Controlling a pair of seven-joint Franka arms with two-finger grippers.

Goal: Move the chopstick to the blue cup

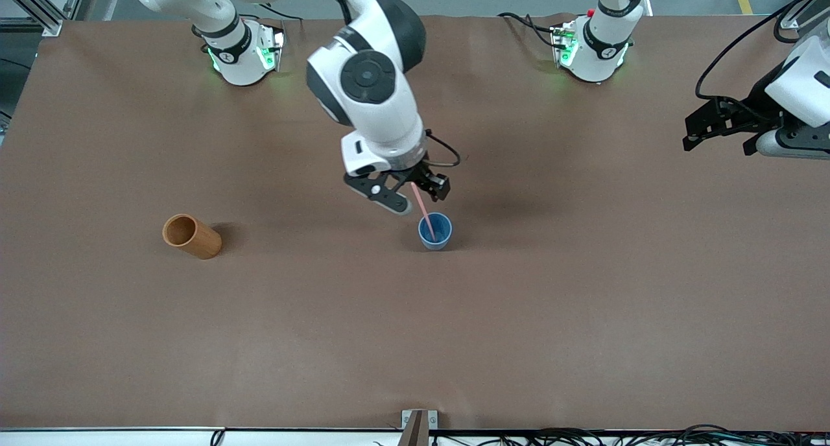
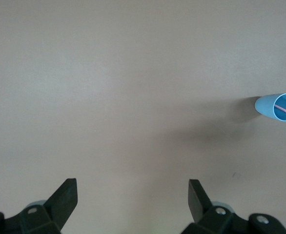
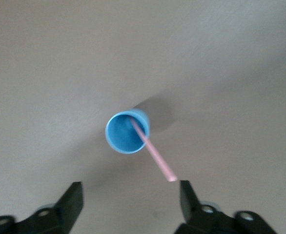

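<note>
Pink chopstick (image 3: 154,152) leans in the blue cup (image 3: 119,138) below the wide-open, empty right gripper (image 3: 128,195); left gripper (image 2: 132,192) waits open.

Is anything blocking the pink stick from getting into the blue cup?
No, nothing is. The chopstick already stands in the blue cup, leaning on its rim. The right gripper is just above it with its fingers open, and the left gripper waits open at its end of the table.

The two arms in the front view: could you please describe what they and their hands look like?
Both arms are glossy white with dark grey joint caps and black bands; green lights glow at their bases. The right hand and left hand are black with two angular fingers, trailing black cables.
</note>
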